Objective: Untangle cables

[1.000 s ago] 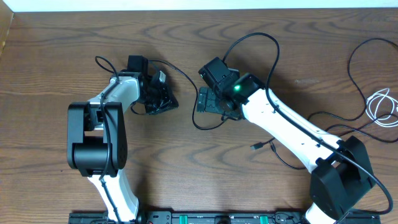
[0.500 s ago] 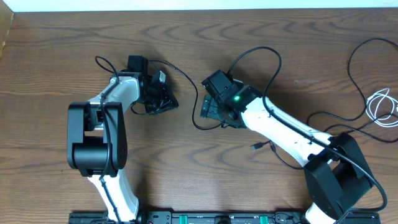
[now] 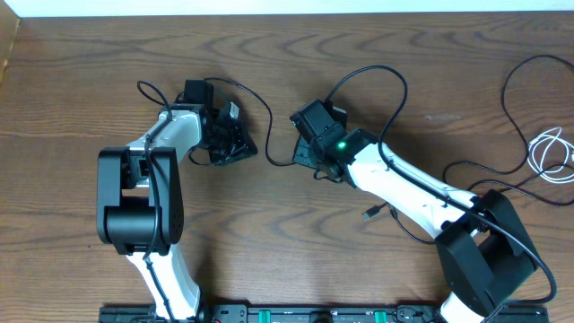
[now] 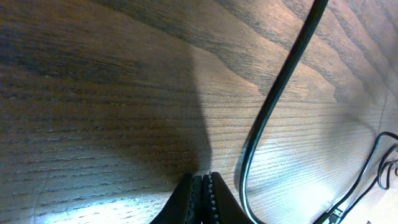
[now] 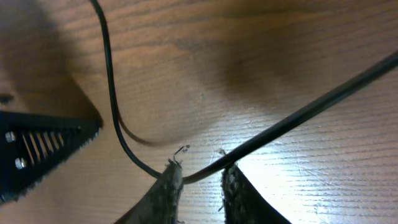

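A thin black cable [image 3: 270, 135] runs from beside my left gripper [image 3: 240, 148] in an arc over to my right gripper [image 3: 303, 157]. In the right wrist view this cable [image 5: 112, 93] bends in a V at the fingertips and crosses the narrow gap of my right gripper [image 5: 200, 177], touching both tips. My left gripper [image 4: 202, 186] is shut with nothing between its pads, and the cable [image 4: 273, 99] curves past just to its right. A second black cable [image 3: 369, 213] lies below the right arm, plug end free. A white cable [image 3: 549, 148] is coiled at the far right.
A thicker black lead [image 3: 395, 90] loops up from the right wrist. More thin black cable [image 3: 507, 99] curves along the right edge near the white coil. A black ribbed part [image 5: 37, 149] sits at the left of the right wrist view. The arm bases stand at the front edge.
My right gripper has closed from wide open to a narrow gap around the black cable and shifted slightly. The cable's slack loop has drawn up toward it. The left arm has not moved.
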You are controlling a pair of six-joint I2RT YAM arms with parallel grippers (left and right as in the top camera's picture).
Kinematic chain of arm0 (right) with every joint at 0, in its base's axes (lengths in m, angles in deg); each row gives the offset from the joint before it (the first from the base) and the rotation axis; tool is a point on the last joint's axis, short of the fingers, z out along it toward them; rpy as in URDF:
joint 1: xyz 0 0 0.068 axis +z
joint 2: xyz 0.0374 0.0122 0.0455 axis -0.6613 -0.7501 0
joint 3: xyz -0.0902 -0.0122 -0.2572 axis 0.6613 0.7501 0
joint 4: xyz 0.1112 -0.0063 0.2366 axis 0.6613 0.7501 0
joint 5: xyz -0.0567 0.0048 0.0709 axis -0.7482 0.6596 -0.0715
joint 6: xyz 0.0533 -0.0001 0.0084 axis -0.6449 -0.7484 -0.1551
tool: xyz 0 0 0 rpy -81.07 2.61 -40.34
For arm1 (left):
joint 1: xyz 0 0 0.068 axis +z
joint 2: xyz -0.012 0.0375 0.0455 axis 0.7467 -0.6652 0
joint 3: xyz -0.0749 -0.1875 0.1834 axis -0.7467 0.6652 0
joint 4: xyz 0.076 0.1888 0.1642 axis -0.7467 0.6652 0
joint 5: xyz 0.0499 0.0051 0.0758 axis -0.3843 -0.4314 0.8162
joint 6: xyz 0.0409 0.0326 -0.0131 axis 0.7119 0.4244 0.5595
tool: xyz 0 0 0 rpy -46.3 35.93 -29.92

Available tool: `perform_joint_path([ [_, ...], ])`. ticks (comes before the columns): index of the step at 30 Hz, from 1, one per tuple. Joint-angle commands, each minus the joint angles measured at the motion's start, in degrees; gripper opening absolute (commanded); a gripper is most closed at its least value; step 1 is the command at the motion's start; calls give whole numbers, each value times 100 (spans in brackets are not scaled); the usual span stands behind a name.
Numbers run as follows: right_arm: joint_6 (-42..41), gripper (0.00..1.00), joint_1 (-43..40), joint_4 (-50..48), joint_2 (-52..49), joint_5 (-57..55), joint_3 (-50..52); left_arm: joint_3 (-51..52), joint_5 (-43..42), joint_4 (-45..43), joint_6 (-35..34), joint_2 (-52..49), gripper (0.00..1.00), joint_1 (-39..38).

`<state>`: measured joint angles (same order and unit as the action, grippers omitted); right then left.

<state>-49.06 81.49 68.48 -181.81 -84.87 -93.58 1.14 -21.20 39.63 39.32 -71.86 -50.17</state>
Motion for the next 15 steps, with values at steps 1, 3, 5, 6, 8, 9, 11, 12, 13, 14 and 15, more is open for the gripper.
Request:
perform_joint_path([
  [1, 20, 22, 35, -9, -26, -273, 59, 199, 632, 48, -13, -339, 8, 20],
  [3, 20, 33, 35, -11, -26, -295, 59, 199, 632, 48, -13, -339, 8, 20],
  [5, 17, 46, 35, -11, -26, -345, 59, 199, 632, 48, -13, -339, 8, 20],
  [6, 17, 48, 35, -11, -26, -385, 63, 199, 632, 46, -13, -339, 8, 20],
  [8, -7, 52, 35, -15, -26, -463, 87, 199, 632, 46, -13, -339, 8, 20],
  [9, -105, 54, 35, -15, -26, -474, 107, 199, 632, 46, -13, -339, 8, 20],
  [11, -372, 57, 33, -13, -26, -466, 160, 199, 632, 46, -13, -339, 8, 20],
  [12, -498, 58, 35, -15, -26, -466, 192, 199, 629, 48, -13, -339, 8, 20],
  [13, -658, 58, 35, -15, -26, -466, 234, 199, 632, 48, -13, -339, 8, 20],
  [14, -844, 59, 37, -28, -26, -463, 295, 199, 632, 48, -13, -339, 8, 20],
  [15, -953, 61, 39, -50, -26, -463, 345, 199, 629, 48, -13, -339, 8, 20],
])
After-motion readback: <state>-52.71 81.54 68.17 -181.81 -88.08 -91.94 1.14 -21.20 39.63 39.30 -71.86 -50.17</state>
